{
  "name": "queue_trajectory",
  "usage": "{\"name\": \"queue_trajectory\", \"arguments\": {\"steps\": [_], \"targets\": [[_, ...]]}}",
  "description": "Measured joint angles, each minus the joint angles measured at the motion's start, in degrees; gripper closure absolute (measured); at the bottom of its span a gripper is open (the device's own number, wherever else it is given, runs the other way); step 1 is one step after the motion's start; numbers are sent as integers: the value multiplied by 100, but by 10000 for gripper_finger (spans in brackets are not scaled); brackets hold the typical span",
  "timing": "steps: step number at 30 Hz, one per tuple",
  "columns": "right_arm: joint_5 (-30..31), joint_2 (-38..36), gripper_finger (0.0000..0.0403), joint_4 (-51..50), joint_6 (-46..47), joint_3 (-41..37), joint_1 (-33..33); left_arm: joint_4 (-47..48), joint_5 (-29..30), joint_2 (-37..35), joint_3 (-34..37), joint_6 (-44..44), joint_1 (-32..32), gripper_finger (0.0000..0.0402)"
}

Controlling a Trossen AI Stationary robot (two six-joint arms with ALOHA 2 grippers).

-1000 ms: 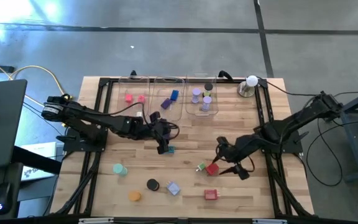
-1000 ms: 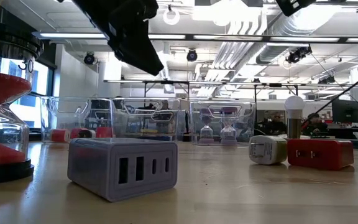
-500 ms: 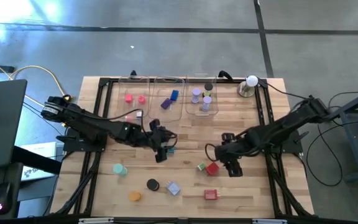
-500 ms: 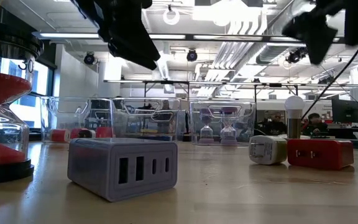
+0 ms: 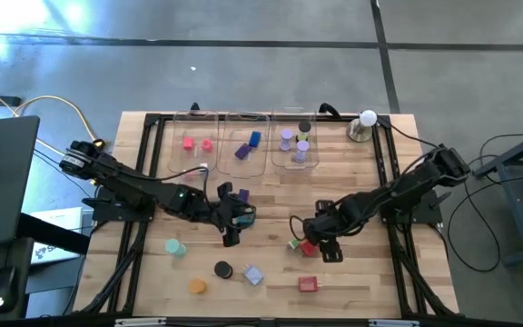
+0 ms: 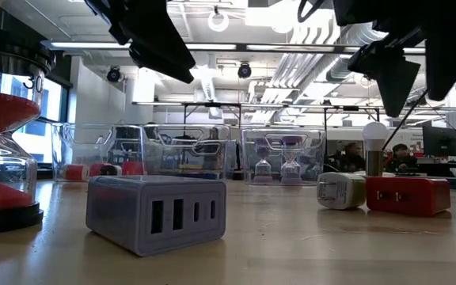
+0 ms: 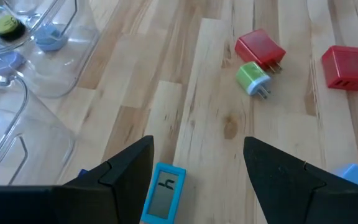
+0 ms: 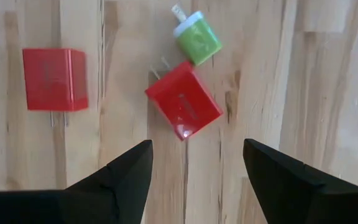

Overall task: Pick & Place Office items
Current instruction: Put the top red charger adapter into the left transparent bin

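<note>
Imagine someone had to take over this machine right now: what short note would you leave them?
Left gripper: jaws open, empty, over a small blue timer at mid-table.
Right gripper: jaws open, empty, above a red plug block that touches a green plug.
Done: the three clear trays at the far edge already hold pink, blue, purple and lilac pieces.
Left: the second red block, lilac charger, black disc, orange disc, teal piece, plus the timer and both plugs.

Grey concrete floor (image 5: 243,54) w/ wood table (image 5: 352,182); ceiling ducts, strip lights (image 6: 291,47) overhead.
</note>
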State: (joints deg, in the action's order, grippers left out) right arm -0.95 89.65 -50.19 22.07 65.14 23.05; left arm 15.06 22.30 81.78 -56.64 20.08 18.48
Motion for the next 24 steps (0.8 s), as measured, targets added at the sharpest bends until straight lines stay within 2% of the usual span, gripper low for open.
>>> {"name": "queue_trajectory", "arguments": {"steps": [6, 14, 17, 24], "targets": [[49, 0, 149, 146, 290, 0, 17, -1, -1, 0, 0, 42, 13, 161], [46, -1, 38, 158, 658, 0, 37, -8, 1, 0, 0, 57, 12, 161], [45, -2, 10, 159, 865, 0, 103, -10, 1, 0, 0, 57, 4, 161], [110, -2, 22, 240, 1075, 0, 334, -13, 1, 0, 0, 57, 4, 161]]}}
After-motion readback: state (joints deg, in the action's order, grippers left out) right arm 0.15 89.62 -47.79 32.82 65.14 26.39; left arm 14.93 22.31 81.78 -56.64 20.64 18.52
